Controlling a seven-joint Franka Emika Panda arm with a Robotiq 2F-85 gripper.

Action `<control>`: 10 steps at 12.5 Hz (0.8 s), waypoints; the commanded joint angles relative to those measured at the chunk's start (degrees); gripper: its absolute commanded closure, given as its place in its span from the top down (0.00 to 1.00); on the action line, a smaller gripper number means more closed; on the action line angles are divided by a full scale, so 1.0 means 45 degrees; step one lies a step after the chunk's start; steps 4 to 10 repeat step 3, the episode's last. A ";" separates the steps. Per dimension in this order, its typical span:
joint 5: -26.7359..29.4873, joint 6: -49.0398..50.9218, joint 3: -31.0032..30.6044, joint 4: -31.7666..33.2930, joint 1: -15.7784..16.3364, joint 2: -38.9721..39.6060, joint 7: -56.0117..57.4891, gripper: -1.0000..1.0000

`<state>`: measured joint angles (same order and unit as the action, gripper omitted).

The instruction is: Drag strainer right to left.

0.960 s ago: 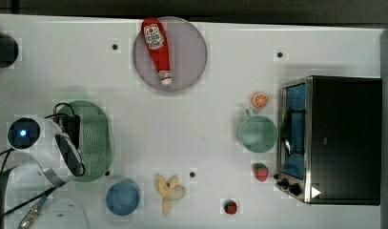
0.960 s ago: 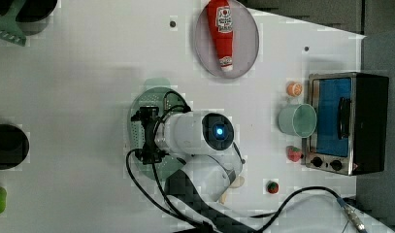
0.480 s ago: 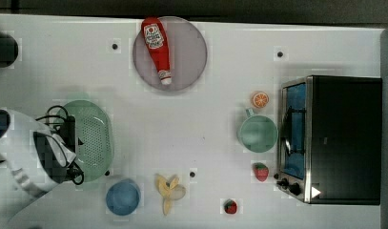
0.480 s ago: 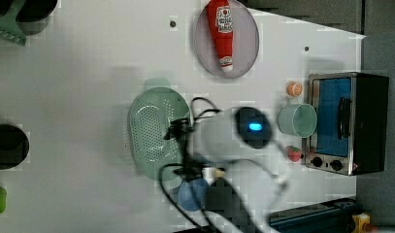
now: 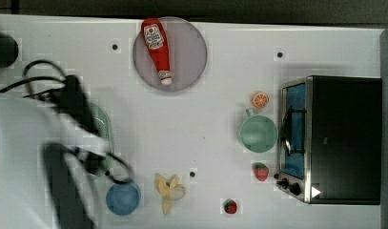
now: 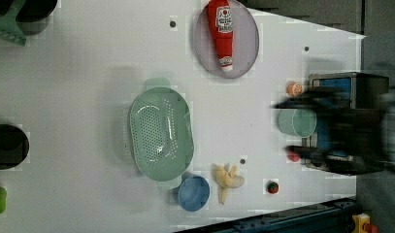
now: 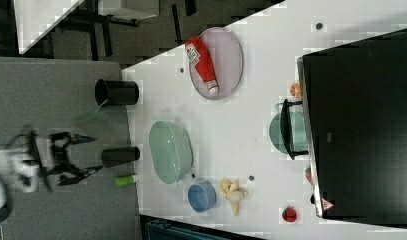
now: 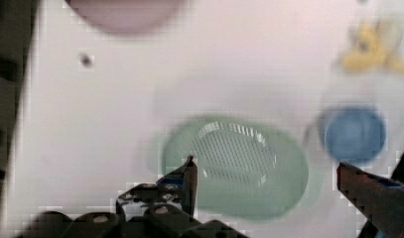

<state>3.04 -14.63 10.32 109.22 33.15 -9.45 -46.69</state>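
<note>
Strainer (image 6: 160, 132) lies on the white worktop (image 6: 78, 97) in the left half of the left view, rim up, long axis running up and down the picture, with nothing inside it. In the top view the blurred arm (image 5: 48, 143) covers most of it, and a strip of its green rim (image 5: 107, 128) shows at the arm's right edge. In the wrist view the strainer (image 8: 239, 163) sits below and between the two fingers of the gripper (image 8: 284, 183), which stand wide apart and hold nothing. The right view shows the gripper (image 7: 86, 155) off the right view's left side of the worktop, well apart from the strainer (image 7: 170, 151).

Just right of the strainer's lower end in the left view is a blue bowl (image 6: 194, 192), touching or nearly touching its handle; I cannot tell which. Right of the bowl lies a banana peel (image 6: 227, 179). Above them, near the top edge, a ketchup bottle (image 6: 221, 26) lies on a grey plate (image 6: 246, 43). Further right come a small red fruit (image 6: 272, 187), an orange slice (image 6: 294, 89) and a green mug (image 6: 296, 122) just beside the toaster oven (image 6: 353, 87), part of it behind the blurred arm (image 6: 350, 131).
</note>
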 commanded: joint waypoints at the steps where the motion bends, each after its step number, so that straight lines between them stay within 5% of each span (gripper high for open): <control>1: -0.1065 0.1577 0.1810 0.0658 -0.0927 -0.1345 0.4882 1.00; 3: -0.2450 0.2275 0.2871 0.0660 -0.1132 -0.2291 0.7047 1.00; 10: -0.2450 0.2275 0.2871 0.0660 -0.1132 -0.2291 0.7047 1.00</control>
